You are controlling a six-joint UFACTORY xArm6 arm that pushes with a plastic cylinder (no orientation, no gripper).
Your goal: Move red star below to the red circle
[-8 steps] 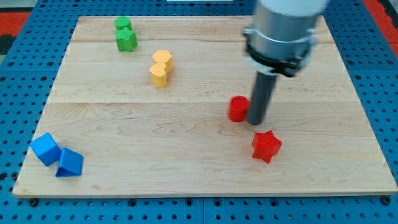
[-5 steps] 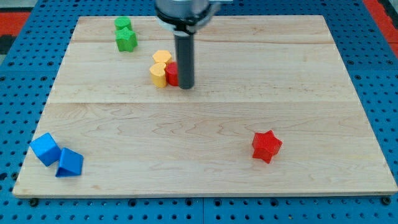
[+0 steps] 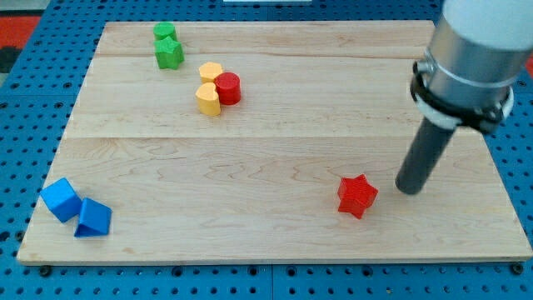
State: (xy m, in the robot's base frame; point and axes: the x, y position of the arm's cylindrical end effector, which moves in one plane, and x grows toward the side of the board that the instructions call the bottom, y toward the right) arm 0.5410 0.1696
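The red star [image 3: 357, 196] is seen lying near the view's bottom right of the wooden board [image 3: 275, 225], and my tip [image 3: 408, 190] is set down just beside it on the view's right, with a narrow strip of bare wood showing between them. No fingers are carried by the rod, so nothing is gripped. The red circle [image 3: 228, 87] is found well apart from the star, toward the view's upper left, and it is touched on its left by two yellow blocks [image 3: 209, 89], one stacked above the other in the view. Two green blocks [image 3: 167, 45] are placed together near the view's top left corner. Two blue blocks [image 3: 76, 209] are pressed side by side at the view's bottom left. The stretch of board below the red circle is taken up by no block
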